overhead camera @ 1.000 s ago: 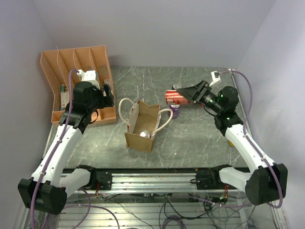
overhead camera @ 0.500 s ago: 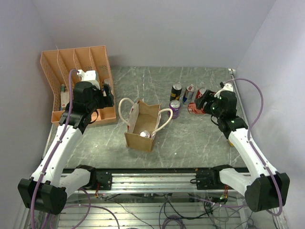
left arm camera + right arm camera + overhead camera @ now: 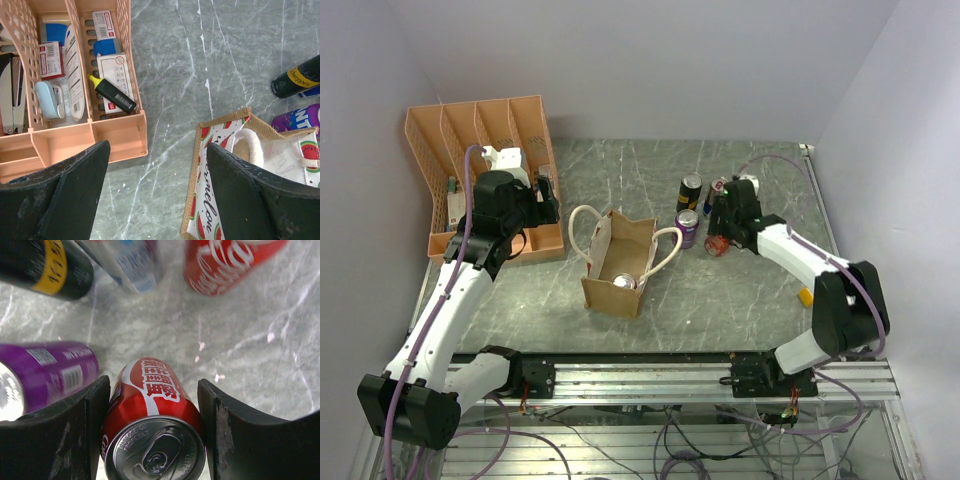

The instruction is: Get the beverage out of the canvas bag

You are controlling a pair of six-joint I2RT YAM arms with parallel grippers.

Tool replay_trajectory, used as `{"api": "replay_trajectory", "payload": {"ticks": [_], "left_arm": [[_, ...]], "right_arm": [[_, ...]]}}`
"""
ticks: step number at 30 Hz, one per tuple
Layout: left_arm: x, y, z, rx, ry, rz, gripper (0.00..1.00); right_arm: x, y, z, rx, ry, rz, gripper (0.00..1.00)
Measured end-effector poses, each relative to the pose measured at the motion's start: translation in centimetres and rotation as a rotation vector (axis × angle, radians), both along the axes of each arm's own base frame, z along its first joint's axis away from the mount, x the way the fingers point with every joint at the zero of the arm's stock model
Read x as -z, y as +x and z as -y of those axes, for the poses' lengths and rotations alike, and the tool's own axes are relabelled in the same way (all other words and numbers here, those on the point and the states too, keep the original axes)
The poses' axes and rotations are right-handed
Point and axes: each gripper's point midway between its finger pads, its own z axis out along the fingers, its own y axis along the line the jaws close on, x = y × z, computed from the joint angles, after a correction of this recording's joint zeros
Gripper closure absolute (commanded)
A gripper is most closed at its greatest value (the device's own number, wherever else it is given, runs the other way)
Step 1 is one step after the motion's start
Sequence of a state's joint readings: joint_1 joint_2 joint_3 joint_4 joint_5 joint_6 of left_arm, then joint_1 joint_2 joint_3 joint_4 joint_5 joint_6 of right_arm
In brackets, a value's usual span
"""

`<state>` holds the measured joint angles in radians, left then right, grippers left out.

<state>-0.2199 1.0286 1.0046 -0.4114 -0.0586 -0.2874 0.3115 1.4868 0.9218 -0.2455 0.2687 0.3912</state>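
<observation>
One canvas bag (image 3: pixel 620 265) stands mid-table (image 3: pixel 740 300), with one can (image 3: pixel 625 282) inside. Right of it I count five cans more. My right gripper (image 3: pixel 152 385), about half open, is closed on one of them, a red can (image 3: pixel 150 435), both fingers touching its sides. My left gripper (image 3: pixel 157 150) is wide open and holds nothing, between the bag and one orange rack (image 3: pixel 120 140).

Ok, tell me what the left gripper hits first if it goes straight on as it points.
Most likely the back of the table or the wall behind it: the left gripper points toward the back, more level than down, jaws open and empty. Depth is unclear.
</observation>
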Motion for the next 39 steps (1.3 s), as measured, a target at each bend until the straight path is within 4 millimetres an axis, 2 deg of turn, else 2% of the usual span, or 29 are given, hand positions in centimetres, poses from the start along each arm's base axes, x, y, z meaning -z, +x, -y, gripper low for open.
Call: {"api": "replay_trajectory", "payload": {"ticks": [7, 13, 19, 22, 24, 27, 33, 39], "left_arm": [[0.0, 0.0, 0.1, 0.003, 0.000, 0.000, 0.11], [0.0, 0.0, 0.1, 0.004, 0.000, 0.000, 0.11], [0.0, 0.0, 0.1, 0.004, 0.000, 0.000, 0.11], [0.0, 0.0, 0.1, 0.004, 0.000, 0.000, 0.11], [0.0, 0.0, 0.1, 0.004, 0.000, 0.000, 0.11], [0.0, 0.0, 0.1, 0.004, 0.000, 0.000, 0.11], [0.0, 0.0, 0.1, 0.004, 0.000, 0.000, 0.11], [0.0, 0.0, 0.1, 0.004, 0.000, 0.000, 0.11]], "right_arm": [[-0.8, 3.3, -2.0, -0.015, -0.084, 0.021, 0.96], [0.2, 4.1, -1.8, -0.001, -0.127, -0.020, 0.92], [1.0, 3.8, -1.6, -0.001, -0.145, -0.051, 0.75], [1.0, 3.8, -1.6, -0.002, -0.145, -0.051, 0.59], [1.1, 3.8, -1.7, -0.003, -0.146, -0.052, 0.44], [1.0, 3.8, -1.7, -0.004, -0.147, -0.052, 0.31], [0.7, 3.8, -1.6, -0.003, -0.148, -0.043, 0.17], [-2.0, 4.0, -1.5, 0.007, -0.137, 0.020, 0.12]]}}
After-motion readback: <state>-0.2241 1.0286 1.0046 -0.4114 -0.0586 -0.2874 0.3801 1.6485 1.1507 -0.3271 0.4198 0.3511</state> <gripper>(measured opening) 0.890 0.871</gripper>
